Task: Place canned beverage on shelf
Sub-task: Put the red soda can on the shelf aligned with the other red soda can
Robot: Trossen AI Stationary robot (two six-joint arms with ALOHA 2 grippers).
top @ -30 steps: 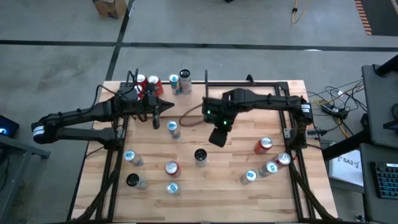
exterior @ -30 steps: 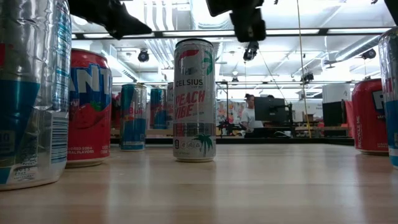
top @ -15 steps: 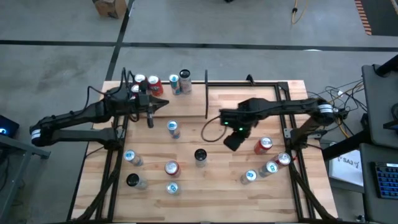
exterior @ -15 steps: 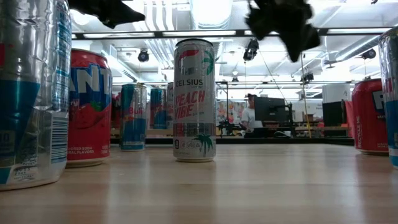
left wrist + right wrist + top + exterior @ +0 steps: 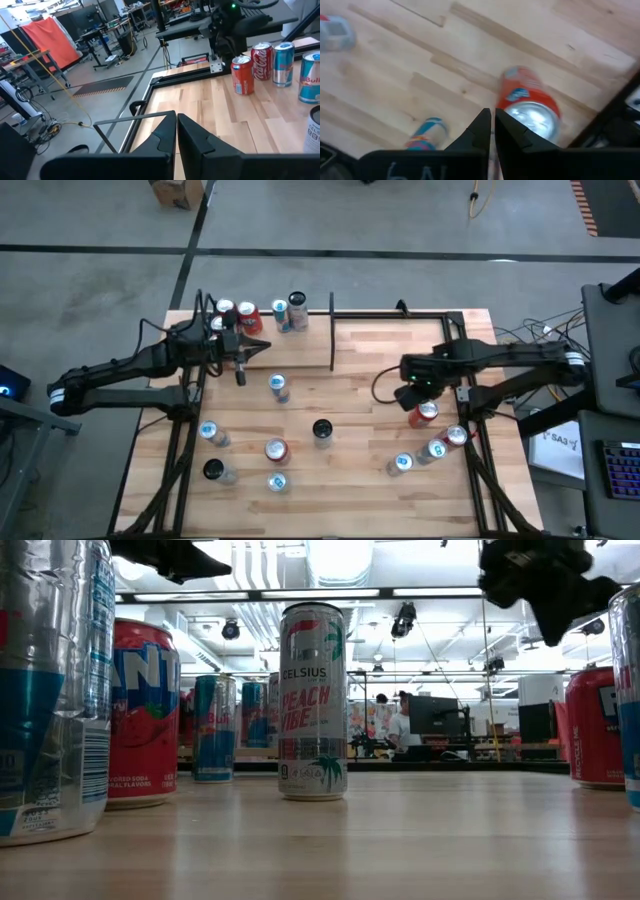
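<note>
We see the right gripper (image 5: pixel 408 396) above the right side of the wooden table (image 5: pixel 370 450), its fingers (image 5: pixel 481 131) pressed together with nothing between them, hanging just beside and above a red can (image 5: pixel 424 414) that stands upright near the table's right edge. In the right wrist view that red can (image 5: pixel 529 102) shows its silver top just past the fingertips, with a blue can (image 5: pixel 426 134) farther off. The left gripper (image 5: pixel 240 372) sits at the far left of the table, fingers also closed and empty, next to the shelf (image 5: pixel 265 330), the narrow black-framed bay at the back left, where a few cans (image 5: pixel 246 317) already stand. Other cans are scattered upright across the table, among them a tall white can (image 5: pixel 312 700) close to the low camera.
</note>
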